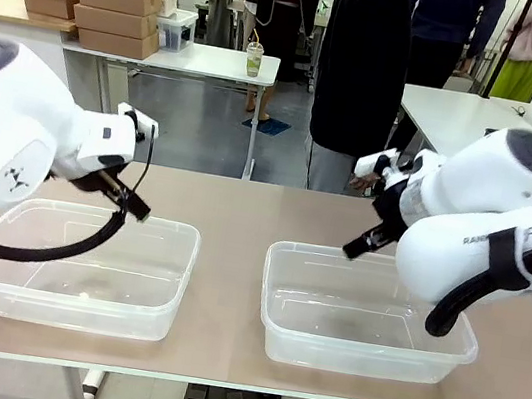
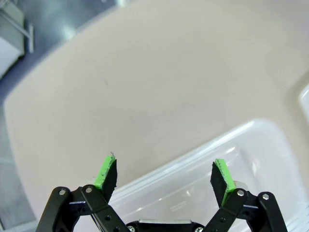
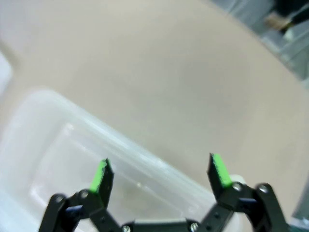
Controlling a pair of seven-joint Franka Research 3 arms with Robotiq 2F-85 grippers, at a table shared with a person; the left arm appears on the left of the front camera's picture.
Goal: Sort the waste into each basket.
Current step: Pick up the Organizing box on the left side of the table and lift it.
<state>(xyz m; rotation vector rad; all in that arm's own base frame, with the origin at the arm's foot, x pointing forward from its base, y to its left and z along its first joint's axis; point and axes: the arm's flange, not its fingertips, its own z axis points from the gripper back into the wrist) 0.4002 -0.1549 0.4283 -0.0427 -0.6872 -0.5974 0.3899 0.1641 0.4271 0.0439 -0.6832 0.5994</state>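
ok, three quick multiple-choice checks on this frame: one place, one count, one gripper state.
1. Where is the left gripper?
A. above the far rim of the left tub
B. deep inside that tub, on its floor
C. touching a person's hand

2. How many clear tubs stand on the table?
A. one
B. two
C. three

3. How do the right gripper jaws stand?
A. shut on a can
B. open, empty
C. shut on a bottle

Key:
1 A: the left wrist view looks down across that rim.
2 B: the left tub and the right tub sit side by side.
3 B: the green pads stand apart with nothing between them.
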